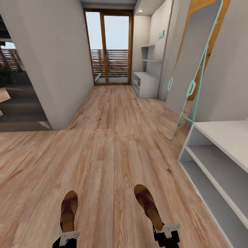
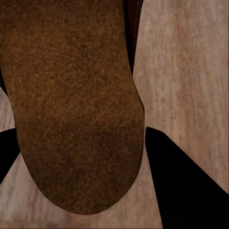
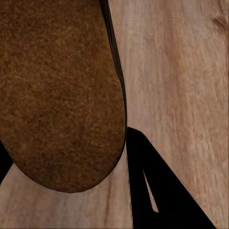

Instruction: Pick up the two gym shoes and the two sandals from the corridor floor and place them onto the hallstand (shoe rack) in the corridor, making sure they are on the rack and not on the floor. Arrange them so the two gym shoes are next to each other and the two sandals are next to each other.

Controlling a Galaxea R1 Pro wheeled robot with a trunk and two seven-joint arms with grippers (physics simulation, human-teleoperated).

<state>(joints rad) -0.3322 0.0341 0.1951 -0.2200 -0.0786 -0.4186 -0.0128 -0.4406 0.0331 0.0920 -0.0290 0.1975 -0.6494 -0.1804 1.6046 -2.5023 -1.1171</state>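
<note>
Both arms are carrying a sandal right now, one each, held out low in front of the robot over the corridor floor (image 1: 113, 137). The left gripper (image 1: 69, 237) is clamped on the heel end of the left sandal (image 1: 69, 210), which points straight ahead down the hall, and the right gripper (image 1: 167, 232) is clamped on the right sandal (image 1: 148, 206), which angles a bit toward the left arm's side. From the head camera you can see the plain brown footbeds and dark brown edges, toes pointing away from the robot. The wrist cams are basically all sandal: the left wrist shows the brown suede-looking sole of the left sandal (image 2: 71, 105) with a black finger (image 2: 186, 191) beside it over the wood planks, and the right wrist shows the same deal with the right sandal (image 3: 57, 95) and a dark finger (image 3: 157, 191). A pale grey-white shoe rack (image 1: 220, 165) sits just off to the right with two open tiers (nothing on the parts I can see). Further down there's a leaning mirror with a teal frame (image 1: 193, 65), another white shelf unit (image 1: 146, 82) and a glass door (image 1: 108, 46) at the end.
</note>
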